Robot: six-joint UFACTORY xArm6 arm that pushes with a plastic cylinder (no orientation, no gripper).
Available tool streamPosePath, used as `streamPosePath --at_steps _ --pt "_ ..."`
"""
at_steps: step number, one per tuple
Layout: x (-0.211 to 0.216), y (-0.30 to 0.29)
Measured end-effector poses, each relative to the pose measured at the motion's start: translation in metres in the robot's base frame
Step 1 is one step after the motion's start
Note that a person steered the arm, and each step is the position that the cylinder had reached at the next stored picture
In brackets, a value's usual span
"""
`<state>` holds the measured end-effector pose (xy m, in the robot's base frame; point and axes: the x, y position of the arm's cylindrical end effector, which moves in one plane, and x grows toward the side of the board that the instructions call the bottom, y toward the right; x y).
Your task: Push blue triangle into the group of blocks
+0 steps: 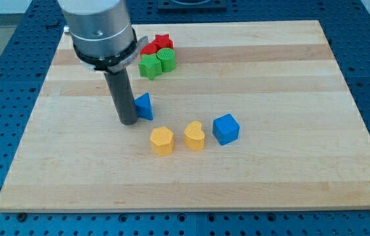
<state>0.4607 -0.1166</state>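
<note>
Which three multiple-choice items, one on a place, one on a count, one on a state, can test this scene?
1. My tip is where, relative to the blue triangle?
A. at its left side in the view
B. far to its right
C. above the red blocks

2. How many yellow blocks?
A. one
B. two
C. four

3. The blue cube stands
A. stacked on a yellow block
B. alone on the board
C. off the board

Key: 1A, the rod ends beside the triangle; 2B, two near the middle; 3B, nothing touches it.
</note>
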Motion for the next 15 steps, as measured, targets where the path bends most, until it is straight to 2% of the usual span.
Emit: streamPosePath --at_steps 1,3,4,7,8,9,10,11,14,15 --pt "-0.011 0.006" --pt "0.020 -0.002" --pt "0.007 0.016" --pt "-0.079 0.022" --pt "-0.070 -0.001" --pt "-0.028 -0.024" --pt "-0.003 -0.005" --pt "-0.005 0.021" --pt "-0.067 0.032" --pt "-0.074 0.032"
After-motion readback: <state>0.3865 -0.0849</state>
